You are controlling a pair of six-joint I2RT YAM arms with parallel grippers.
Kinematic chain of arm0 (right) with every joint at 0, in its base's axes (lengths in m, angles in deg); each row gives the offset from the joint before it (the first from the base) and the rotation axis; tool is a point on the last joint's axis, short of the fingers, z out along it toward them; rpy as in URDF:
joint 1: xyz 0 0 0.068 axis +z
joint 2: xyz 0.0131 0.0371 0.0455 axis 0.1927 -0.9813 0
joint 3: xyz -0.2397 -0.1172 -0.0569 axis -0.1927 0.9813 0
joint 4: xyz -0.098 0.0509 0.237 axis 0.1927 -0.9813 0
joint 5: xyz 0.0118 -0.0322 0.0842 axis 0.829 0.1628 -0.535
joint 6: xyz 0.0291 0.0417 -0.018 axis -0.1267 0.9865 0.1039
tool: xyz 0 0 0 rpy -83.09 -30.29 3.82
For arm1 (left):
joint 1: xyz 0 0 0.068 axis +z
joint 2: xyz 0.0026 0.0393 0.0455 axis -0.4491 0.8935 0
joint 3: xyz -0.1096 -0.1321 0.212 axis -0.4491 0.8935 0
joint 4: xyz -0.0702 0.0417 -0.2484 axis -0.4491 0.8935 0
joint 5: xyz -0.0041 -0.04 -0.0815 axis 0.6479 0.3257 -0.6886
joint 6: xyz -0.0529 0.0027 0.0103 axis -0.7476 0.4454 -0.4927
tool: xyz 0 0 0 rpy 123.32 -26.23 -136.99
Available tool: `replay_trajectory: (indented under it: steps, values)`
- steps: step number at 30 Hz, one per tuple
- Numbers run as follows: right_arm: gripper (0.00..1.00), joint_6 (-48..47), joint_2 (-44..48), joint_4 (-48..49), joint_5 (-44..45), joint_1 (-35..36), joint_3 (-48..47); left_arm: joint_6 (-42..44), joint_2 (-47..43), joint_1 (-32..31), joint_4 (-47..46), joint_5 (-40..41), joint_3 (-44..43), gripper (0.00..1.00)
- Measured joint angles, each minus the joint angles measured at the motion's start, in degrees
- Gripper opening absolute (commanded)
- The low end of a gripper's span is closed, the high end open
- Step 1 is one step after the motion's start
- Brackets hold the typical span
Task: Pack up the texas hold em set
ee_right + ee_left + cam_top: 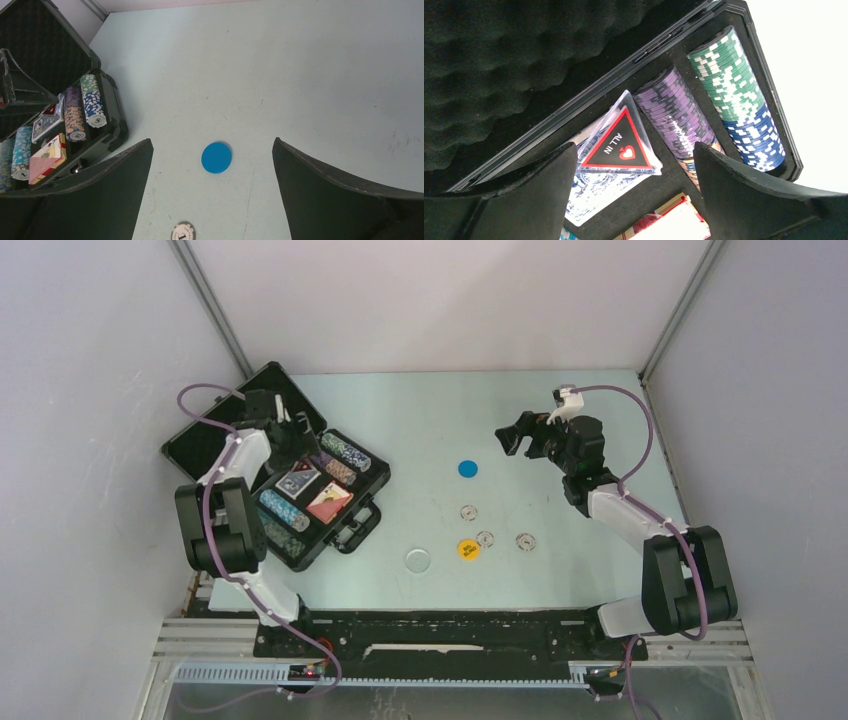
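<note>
The black briefcase [215, 435] lies open at the left, foam lid [499, 60] back. It holds chip rows [345, 451], a blue card deck [297, 482] and a red card deck [329, 502]. A dark triangular "ALL IN" marker [621, 145] rests on the blue deck. My left gripper [290, 430] hangs open and empty over the case, jaws either side of the marker [634, 146]. My right gripper [512, 435] is open and empty above the table, with a blue disc [216, 157] below its jaws [212, 141].
Loose on the table right of the case: the blue disc [467, 468], a yellow disc [469, 549], a clear disc [418, 559] and three white chips [468, 512], [486, 538], [525, 541]. The case handle [358, 528] sticks out toward them. Grey walls enclose the table.
</note>
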Motion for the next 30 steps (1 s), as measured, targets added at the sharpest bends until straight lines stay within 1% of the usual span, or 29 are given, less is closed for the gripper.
replay_trajectory:
  steps: [2,3,5,9,12,15,18,20,22,23,24,27,30]
  values:
    - [1.0,0.0,0.0,0.0,0.0,0.0,0.0,0.0,-0.4,-0.2,0.5,1.1,0.0,0.94]
    - [1.0,0.0,0.0,0.0,0.0,0.0,0.0,0.1,-0.8,-0.2,0.8,2.0,0.0,0.96]
    - [1.0,0.0,0.0,0.0,0.0,0.0,0.0,0.6,-2.5,-0.6,1.6,5.2,0.0,1.0]
    - [1.0,0.0,0.0,0.2,-0.2,0.0,0.0,1.3,-10.3,-4.2,1.9,13.5,0.0,1.0]
    - [1.0,0.0,0.0,0.3,-0.2,0.0,0.0,0.8,-18.3,-9.0,2.1,15.6,0.0,1.0]
    - [1.0,0.0,0.0,0.3,-0.1,0.0,0.0,-0.5,-26.8,-15.6,2.7,15.6,1.6,1.0]
    - [1.0,0.0,0.0,0.3,-0.1,-0.1,0.0,-3.2,-33.6,-24.0,4.0,15.2,6.8,1.0]
    - [1.0,0.0,0.0,0.3,0.0,-0.2,0.0,-5.6,-35.6,-29.8,5.1,14.9,11.3,1.0]
    - [1.0,0.0,0.0,0.3,0.1,-0.2,0.0,-8.7,-35.5,-37.0,6.0,14.8,16.6,1.0]
    - [1.0,0.0,0.0,0.3,0.2,-0.3,0.0,-9.8,-34.8,-39.9,6.5,14.6,18.3,1.0]
    - [1.0,0.0,0.0,0.1,0.3,-0.3,0.0,-11.3,-33.0,-44.3,7.5,14.7,19.8,1.0]
    - [1.0,0.0,0.0,-0.2,0.5,-0.3,0.0,-13.2,-26.8,-52.4,7.7,14.9,20.0,1.0]
    - [1.0,0.0,0.0,-0.3,0.5,-0.3,0.0,-13.3,-20.0,-58.4,7.3,14.7,19.2,1.0]
